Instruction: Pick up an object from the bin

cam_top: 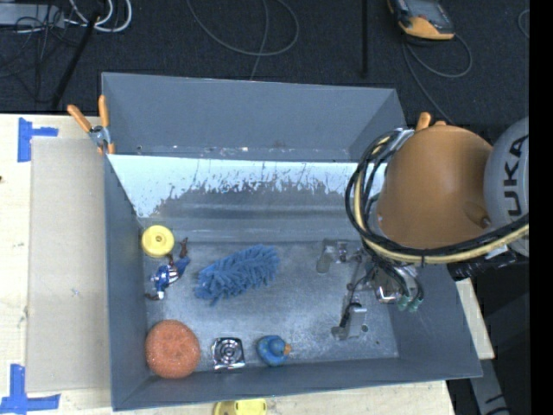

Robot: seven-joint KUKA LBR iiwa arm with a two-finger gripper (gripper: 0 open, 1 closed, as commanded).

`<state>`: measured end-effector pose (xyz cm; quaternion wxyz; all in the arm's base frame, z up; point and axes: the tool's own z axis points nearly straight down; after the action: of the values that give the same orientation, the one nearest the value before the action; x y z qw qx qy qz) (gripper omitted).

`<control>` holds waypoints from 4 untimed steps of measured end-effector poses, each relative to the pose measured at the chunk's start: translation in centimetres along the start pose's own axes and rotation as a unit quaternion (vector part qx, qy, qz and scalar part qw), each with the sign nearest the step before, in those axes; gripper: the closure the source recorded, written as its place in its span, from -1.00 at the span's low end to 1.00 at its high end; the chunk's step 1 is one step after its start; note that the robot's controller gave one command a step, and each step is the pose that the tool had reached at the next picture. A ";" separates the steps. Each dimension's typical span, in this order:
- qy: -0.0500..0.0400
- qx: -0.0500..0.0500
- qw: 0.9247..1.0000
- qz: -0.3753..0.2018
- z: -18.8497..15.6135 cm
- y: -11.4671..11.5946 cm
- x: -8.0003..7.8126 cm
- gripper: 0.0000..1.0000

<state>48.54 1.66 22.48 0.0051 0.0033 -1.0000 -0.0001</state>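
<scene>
The gripper (338, 293) hangs low over the right-hand part of the bin (259, 137), and its jaws stand released. One metal finger reaches toward the back wall and the other toward the front wall, with only the speckled grey floor between them. Nothing is grasped. The finger nearer the front wall looks to be at or just above the floor, but whether it touches I cannot tell. Above the fingers the wrist is capped by a rounded orange cover (432, 184), ringed with black and yellowish cables (367, 188), and it comes in over the bin's right wall.

The thing nearest the jaws is a blue fuzzy duster head (238, 272). It is long and shaggy and lies slantwise in the middle of the floor, apart from the fingers, toward the left wall.

Beyond it, near the left wall, lies a small blue and silver trinket (164, 277), too small to name more closely. A round yellow cap (157, 241) lies just behind it, toward the back wall.

Three things sit in a row along the front wall. A round orange scouring pad (172, 348) fills the front left corner, and a small shiny metal piece with a ring-shaped top (227, 352) lies just beside it. A small blue lump with a touch of orange (272, 350) comes next along the wall, the one of the three closest to the gripper yet well apart from it.

The pick has not been made, and every loose thing rests on the bin floor.
</scene>
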 end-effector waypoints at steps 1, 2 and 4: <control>-0.004 0.000 1.000 0.000 -0.4 0.0 -0.2 -1.00; -0.007 0.000 1.000 0.009 1.3 3.3 -3.4 -1.00; -0.005 0.000 1.000 0.010 5.7 8.3 -4.5 -1.00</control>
<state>52.90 10.03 16.74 -0.0002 -0.0062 -1.0000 0.0000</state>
